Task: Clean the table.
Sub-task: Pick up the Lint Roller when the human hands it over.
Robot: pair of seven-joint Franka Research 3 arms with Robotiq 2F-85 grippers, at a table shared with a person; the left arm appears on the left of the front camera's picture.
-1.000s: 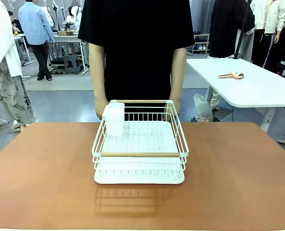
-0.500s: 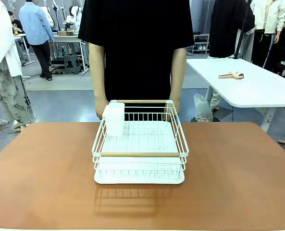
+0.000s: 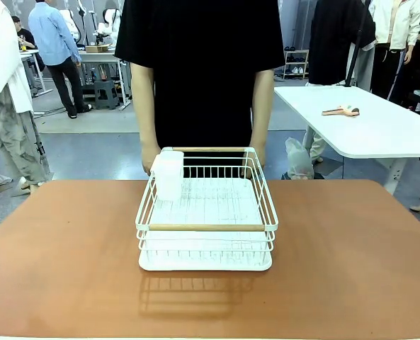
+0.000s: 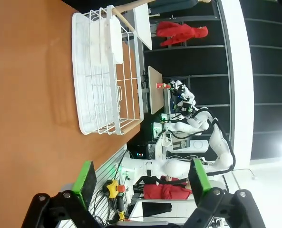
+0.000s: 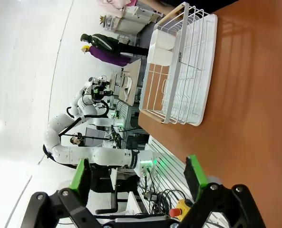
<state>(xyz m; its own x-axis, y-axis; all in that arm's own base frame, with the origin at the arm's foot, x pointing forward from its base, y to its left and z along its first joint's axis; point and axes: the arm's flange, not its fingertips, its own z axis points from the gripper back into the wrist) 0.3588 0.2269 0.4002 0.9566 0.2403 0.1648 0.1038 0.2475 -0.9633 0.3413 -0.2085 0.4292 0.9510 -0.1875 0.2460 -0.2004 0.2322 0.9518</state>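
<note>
Left gripper (image 4: pixel 141 183): spread wide, nothing between the green pads, hanging above the near edge of the desk (image 4: pixel 31 95) and well apart from anything on it.

Right gripper (image 5: pixel 137 178): also spread wide and holding nothing, off its own side of the desk, likewise far from any contact.

Further out, mid-desk: a white wire rack (image 3: pixel 206 212) with wooden handle bars, standing square and upright. A white tub (image 3: pixel 168 173) sits at its far left corner. No other contents can be made out inside the rack.

Beyond the rack: a person stands at the far edge, one hand (image 3: pixel 149 157) down by each far corner of the rack. Whether the hands touch it cannot be told.

Progress, as a judgement: no loose items or spills show on the brown top around the rack. Either the tidying is finished or the rack itself remains to be taken away. Neither arm is engaged in a step.
</note>
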